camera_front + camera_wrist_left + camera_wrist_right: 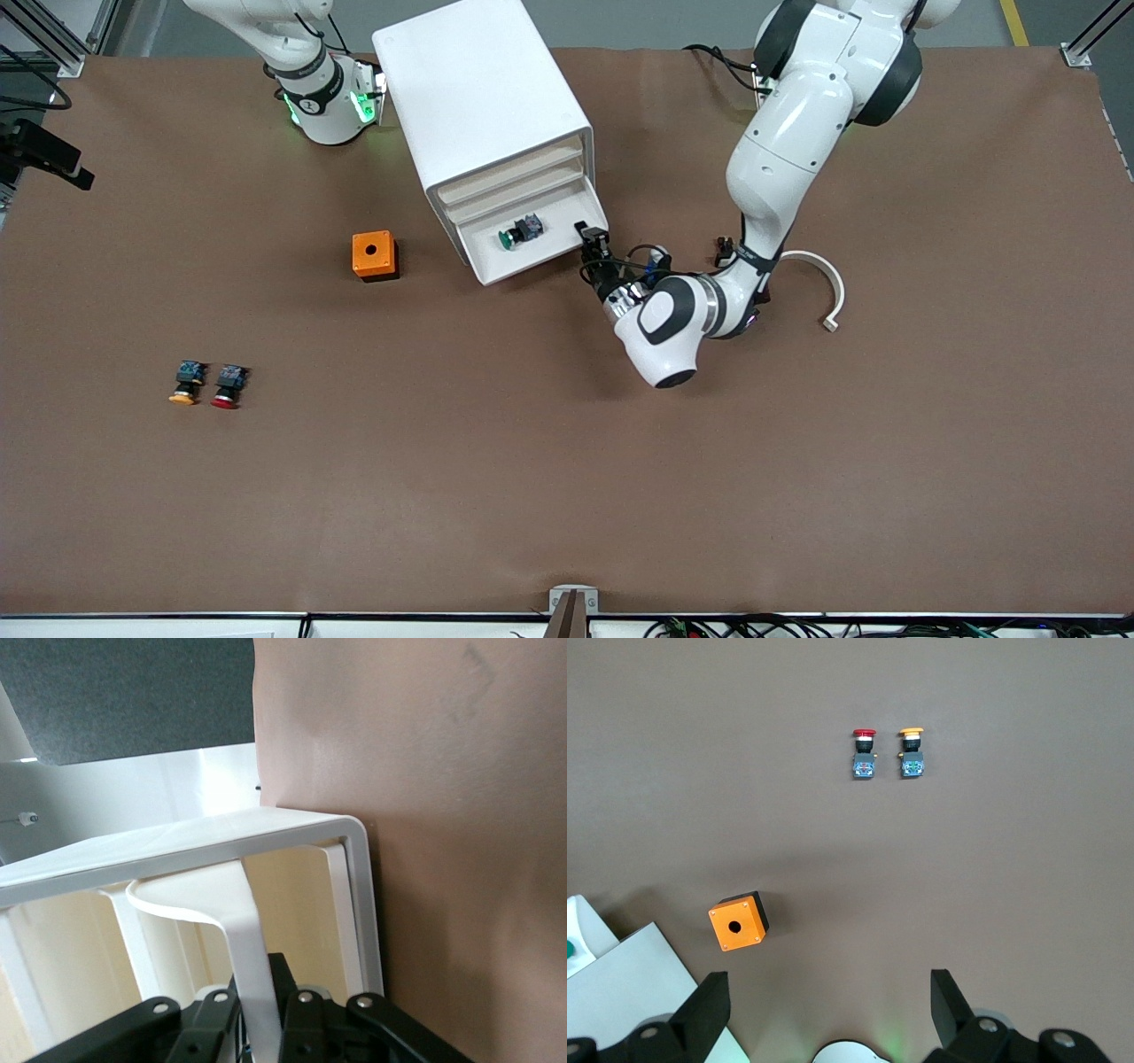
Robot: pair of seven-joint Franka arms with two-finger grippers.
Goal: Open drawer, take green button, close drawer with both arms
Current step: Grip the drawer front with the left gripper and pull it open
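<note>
The left claw is clenched on the handle of the drawer, the lowest in the white cabinet, which is pulled out. The green-capped button lies inside it. The right claw waits high over the surface with its fingers spread, off to one side of an orange box. Yellow-capped and red-capped buttons lie side by side toward the right arm's end.
</note>
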